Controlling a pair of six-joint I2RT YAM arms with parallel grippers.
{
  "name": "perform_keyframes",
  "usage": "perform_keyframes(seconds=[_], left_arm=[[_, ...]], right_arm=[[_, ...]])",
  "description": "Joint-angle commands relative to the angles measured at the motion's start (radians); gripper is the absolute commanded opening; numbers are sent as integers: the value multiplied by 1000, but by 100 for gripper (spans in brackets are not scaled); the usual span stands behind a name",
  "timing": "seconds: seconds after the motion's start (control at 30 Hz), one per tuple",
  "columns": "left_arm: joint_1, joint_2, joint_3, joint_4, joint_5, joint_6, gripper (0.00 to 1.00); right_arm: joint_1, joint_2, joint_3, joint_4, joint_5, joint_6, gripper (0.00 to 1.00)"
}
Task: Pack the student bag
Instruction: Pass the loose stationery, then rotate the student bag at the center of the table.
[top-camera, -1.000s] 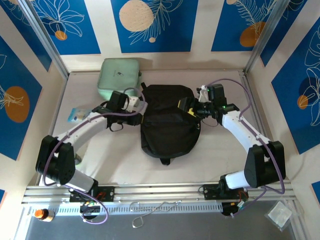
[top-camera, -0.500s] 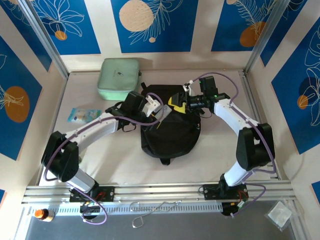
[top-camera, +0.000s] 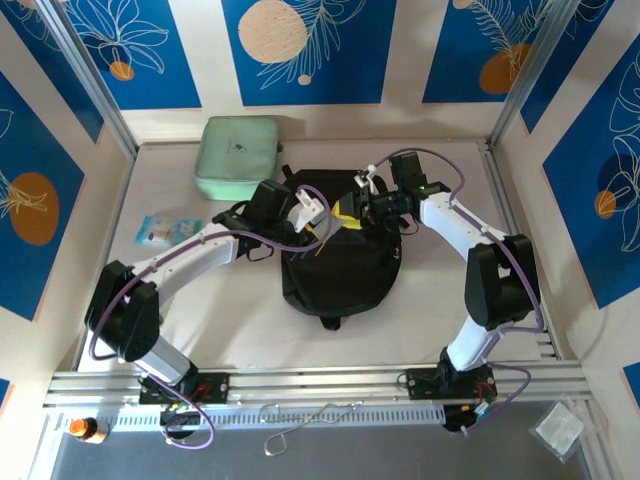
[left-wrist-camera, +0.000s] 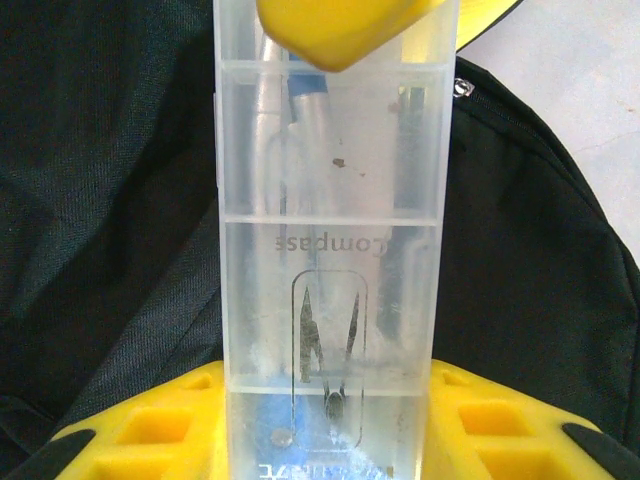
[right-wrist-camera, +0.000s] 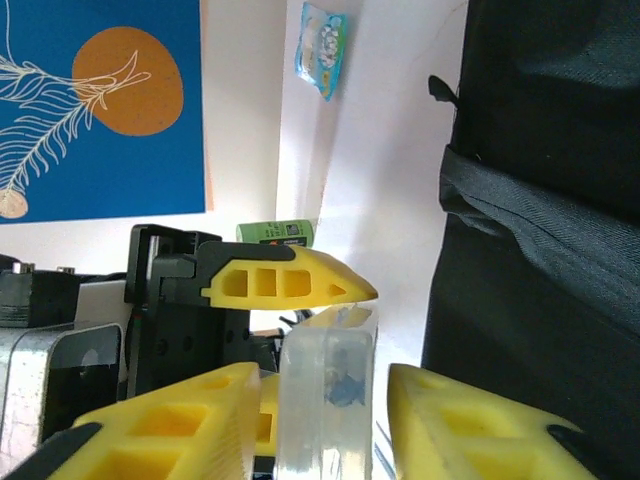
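Note:
The student bag (top-camera: 335, 265) lies flat in the middle of the table, a large black backpack. Above its upper part my left gripper (top-camera: 312, 212) is shut on a clear plastic compass box (top-camera: 332, 216). In the left wrist view the compass box (left-wrist-camera: 330, 250) stands between my yellow fingers (left-wrist-camera: 150, 430), with the bag (left-wrist-camera: 110, 200) behind it. My right gripper (top-camera: 352, 207) meets the box from the right. In the right wrist view the box's end (right-wrist-camera: 325, 400) sits between the right fingers (right-wrist-camera: 480, 420), a narrow gap showing on one side. The left gripper's finger (right-wrist-camera: 290, 280) shows just beyond.
A pale mint green zip case (top-camera: 238, 157) sits at the back left, next to the bag. A small light-blue packet (top-camera: 165, 229) lies on the table at the left. A green cylinder (right-wrist-camera: 275, 232) shows behind the left gripper. Walls stand on three sides.
My right arm has swung left over the bag to the left gripper, and its jaws have narrowed around the box's free end. The left gripper moved right with the box, then held still.

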Motion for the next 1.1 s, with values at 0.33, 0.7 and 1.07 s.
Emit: perform_keyframes(seconds=[0.33, 0.7, 1.07], left_arm=[[4, -1, 17, 14, -135, -128, 76], [-39, 52, -166, 172, -135, -352, 73], [-247, 331, -33, 202, -348, -434, 59]], right_arm=[[-63, -90, -42, 4, 127, 30, 11], [-239, -303, -112, -112, 432, -10, 10], [-333, -381, -164, -132, 566, 53, 10]])
